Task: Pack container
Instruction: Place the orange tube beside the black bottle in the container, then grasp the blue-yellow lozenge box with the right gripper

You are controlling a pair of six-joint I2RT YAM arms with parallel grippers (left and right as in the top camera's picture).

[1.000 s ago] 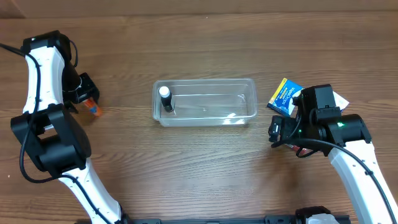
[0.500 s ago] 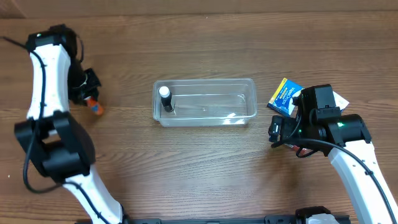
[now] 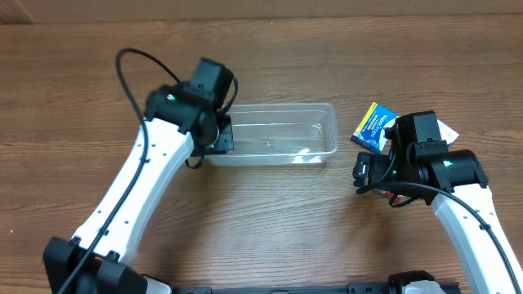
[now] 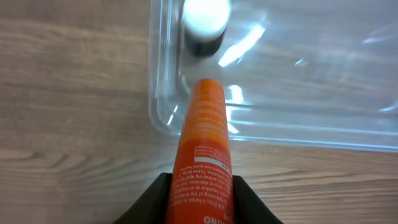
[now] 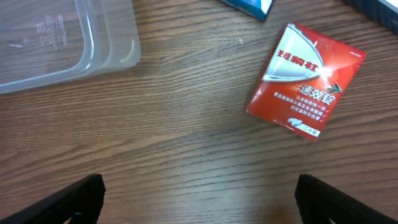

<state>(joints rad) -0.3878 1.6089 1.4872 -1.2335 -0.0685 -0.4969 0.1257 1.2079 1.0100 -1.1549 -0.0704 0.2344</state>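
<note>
The clear plastic container (image 3: 323,131) lies at the table's middle. My left gripper (image 3: 219,135) hangs over its left end, shut on an orange tube (image 4: 204,143). The tube's tip points over the container's near left corner (image 4: 163,121). A small dark bottle with a white cap (image 4: 205,25) stands inside that end; the arm hides it from overhead. My right gripper (image 3: 368,173) is open and empty over bare wood (image 5: 202,199), to the right of the container (image 5: 93,43). A red packet (image 5: 305,81) lies just ahead of it.
A blue packet (image 3: 374,126) lies right of the container, its corner also showing in the right wrist view (image 5: 249,6). A white item (image 3: 446,131) lies behind the right arm. The rest of the container's floor (image 4: 311,56) shows bare.
My left arm has swung from the far left of the table to the container's left end, carrying the orange tube. The right arm has not moved.
</note>
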